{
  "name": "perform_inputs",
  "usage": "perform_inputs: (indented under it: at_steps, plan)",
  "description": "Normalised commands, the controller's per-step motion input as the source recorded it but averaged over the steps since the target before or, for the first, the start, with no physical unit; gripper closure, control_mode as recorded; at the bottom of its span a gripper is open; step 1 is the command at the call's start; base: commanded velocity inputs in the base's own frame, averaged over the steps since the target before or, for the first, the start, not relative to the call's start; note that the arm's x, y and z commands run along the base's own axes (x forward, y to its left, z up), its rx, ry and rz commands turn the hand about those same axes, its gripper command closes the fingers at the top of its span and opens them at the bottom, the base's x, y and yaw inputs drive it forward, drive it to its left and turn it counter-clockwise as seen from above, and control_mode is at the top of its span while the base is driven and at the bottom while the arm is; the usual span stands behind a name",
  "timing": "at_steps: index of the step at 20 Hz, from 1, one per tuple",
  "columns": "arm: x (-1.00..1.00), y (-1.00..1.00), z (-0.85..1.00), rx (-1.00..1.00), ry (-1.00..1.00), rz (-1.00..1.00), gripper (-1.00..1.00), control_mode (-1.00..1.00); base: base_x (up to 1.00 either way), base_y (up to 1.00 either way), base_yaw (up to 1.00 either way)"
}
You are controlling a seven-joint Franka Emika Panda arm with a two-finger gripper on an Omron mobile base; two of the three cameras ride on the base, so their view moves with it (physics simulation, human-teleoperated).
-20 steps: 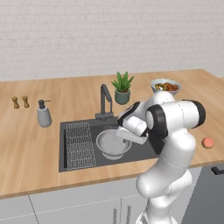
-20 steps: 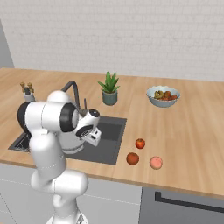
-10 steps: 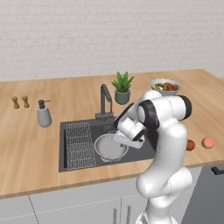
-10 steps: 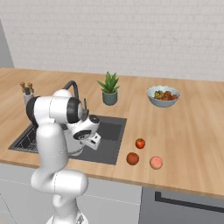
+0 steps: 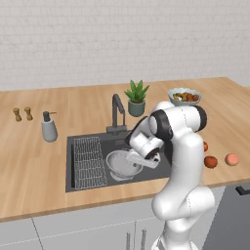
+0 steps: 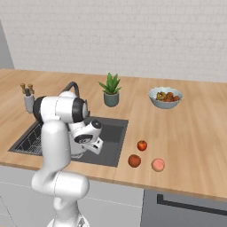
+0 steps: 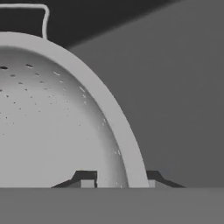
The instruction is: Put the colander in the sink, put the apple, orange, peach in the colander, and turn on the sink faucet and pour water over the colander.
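**Gripper straddling the colander's rim down in the sink**

Gripper (image 7: 117, 181) is reaching low into the sink (image 5: 88, 141), with one dark fingertip sitting inside the colander's (image 5: 122, 164) wall and the other outside it, so the rim is running up between them in the hand view. The fingers are standing close on either side of that thin rim; whether they are pressing on it or have just let go cannot be told from these views.

In the left base view the colander is resting on the dark floor of the sink, upright, just beside the wire grid rack (image 5: 89, 161) that is lying along the basin's left side. Its perforated bowl is holding no fruit. In the hand view one thin wire handle (image 7: 42, 17) is showing at the far edge of the colander.

The sink faucet (image 5: 116, 113) is standing at the back edge of the basin, its spout bending forward over the sink, with a potted plant (image 5: 136, 99) just to its right and a soap dispenser (image 5: 48, 128) on the counter to the left.

On the wooden counter (image 6: 195, 133) to the right of the sink, the apple (image 6: 142, 145), the orange (image 6: 134, 161) and the peach (image 6: 158, 165) are lying near one another, well apart from the gripper and the colander. Farther back, a blue-grey bowl (image 6: 165, 97) is holding mixed food.
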Motion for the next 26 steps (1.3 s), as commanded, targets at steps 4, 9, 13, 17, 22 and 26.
perform_inputs:
  at_steps: [4, 9, 13, 17, 22, 26]
  plan:
    - [0.09, 0.09, -0.12, 0.01, -0.05, 0.00, -1.00, -1.00, 0.00, 0.00, 0.00]
    - [0.00, 0.04, 0.01, 0.06, -0.11, -0.03, -1.00, -1.00, 0.00, 0.00, 0.00]
    - [-0.02, 0.00, 0.18, 0.11, -0.09, -0.02, -1.00, -1.00, 0.00, 0.00, 0.00]
    - [-0.01, 0.01, 0.54, 0.10, -0.01, -0.01, -1.00, -1.00, 0.00, 0.00, 0.00]
    - [0.00, 0.01, 0.88, 0.02, 0.01, 0.01, -1.00, -1.00, 0.00, 0.00, 0.00]
    - [0.00, -0.25, 1.00, 0.00, 0.03, 0.02, -1.00, -1.00, 0.00, 0.00, 0.00]
